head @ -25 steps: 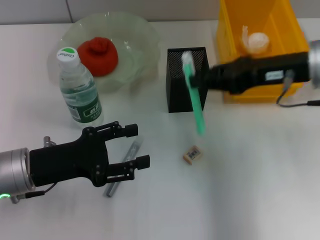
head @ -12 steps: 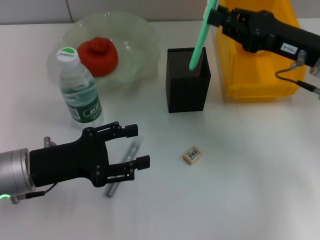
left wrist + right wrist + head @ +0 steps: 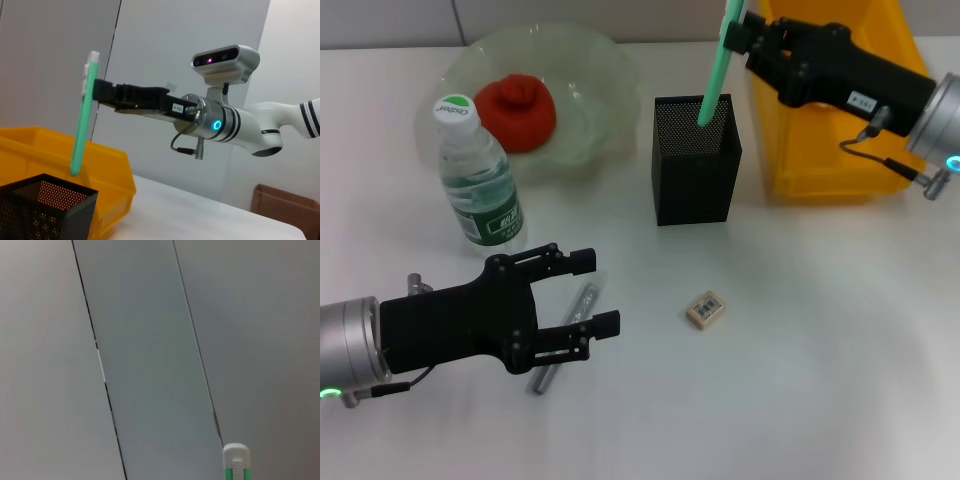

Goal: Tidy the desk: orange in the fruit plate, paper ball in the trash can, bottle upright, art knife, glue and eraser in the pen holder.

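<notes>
Head view first: the right hand (image 3: pixel 738 30) has swung the green stick (image 3: pixel 713 75) up from a slanted pose in front of the pen holder (image 3: pixel 695 160) a sec ago to nearly vertical w/ its lower tip now right at the holder's mouth. Since half a sec ago it's barely shifted, so looks like it's lined up for the drop. Right hand is clamped on the stick near the top end. Left wrist view shows it nicely too: stick (image 3: pixel 82 120) hanging just over the mesh rim (image 3: pixel 45 187), tip prob not inside yet or only just. I'd guess this is the glue or the knife, can't tell which tbh.

Left hand (image 3: pixel 585 300) hasn't budged, fingers apart, hovering low over the grey metal stick (image 3: pixel 565 335) lying on the worktop (image 3: pixel 800 380), not gripping it.

Rest of the job, as far as I can judge:
- orange (image 3: pixel 517 112) sits in the fruit plate (image 3: pixel 605 70), done
- bottle (image 3: pixel 475 175) stands upright beside the plate, done
- trash can (image 3: pixel 820 170) is behind the right arm, can't see the paper ball now
- eraser (image 3: pixel 706 309) lies on the worktop in front of the holder, not yet put away

So once the stick drops in, 2 small items are left imo.
</notes>
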Available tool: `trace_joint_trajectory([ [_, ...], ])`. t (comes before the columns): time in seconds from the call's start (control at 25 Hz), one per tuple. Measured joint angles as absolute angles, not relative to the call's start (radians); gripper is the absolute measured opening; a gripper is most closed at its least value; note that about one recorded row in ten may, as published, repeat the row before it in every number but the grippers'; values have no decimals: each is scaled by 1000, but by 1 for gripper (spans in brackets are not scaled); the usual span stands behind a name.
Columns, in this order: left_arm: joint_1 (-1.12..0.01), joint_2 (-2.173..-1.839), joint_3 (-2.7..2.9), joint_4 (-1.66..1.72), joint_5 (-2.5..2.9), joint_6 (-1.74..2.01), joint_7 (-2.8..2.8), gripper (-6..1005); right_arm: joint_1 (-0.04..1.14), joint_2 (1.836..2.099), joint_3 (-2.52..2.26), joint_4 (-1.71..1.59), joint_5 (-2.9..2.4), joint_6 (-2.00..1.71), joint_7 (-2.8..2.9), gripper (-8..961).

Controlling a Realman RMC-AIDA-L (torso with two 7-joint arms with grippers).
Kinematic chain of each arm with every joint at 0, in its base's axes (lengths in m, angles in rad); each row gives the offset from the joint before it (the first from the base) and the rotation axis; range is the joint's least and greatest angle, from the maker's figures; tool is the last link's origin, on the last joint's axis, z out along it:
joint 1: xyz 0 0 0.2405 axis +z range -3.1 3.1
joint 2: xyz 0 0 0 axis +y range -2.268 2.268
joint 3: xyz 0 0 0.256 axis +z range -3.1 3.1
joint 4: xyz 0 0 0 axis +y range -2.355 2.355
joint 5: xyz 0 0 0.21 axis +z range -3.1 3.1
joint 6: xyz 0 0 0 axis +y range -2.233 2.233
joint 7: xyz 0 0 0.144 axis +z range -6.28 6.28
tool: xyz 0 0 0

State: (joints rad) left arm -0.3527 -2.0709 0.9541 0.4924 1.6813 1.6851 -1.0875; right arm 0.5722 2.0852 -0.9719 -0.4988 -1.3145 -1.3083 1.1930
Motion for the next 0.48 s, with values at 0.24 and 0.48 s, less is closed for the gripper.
trace_joint_trajectory([
  [0.24, -354, -2071, 954, 492, 1681, 1674, -1087, 785, 603, 2086, -975, -429, -1317, -1265, 1102, 236],
  [0.48, -356, -2071, 954, 492, 1681, 1672, -1088, 785, 612, 2087, -977, -406, -1323, -1243, 1098, 243],
])
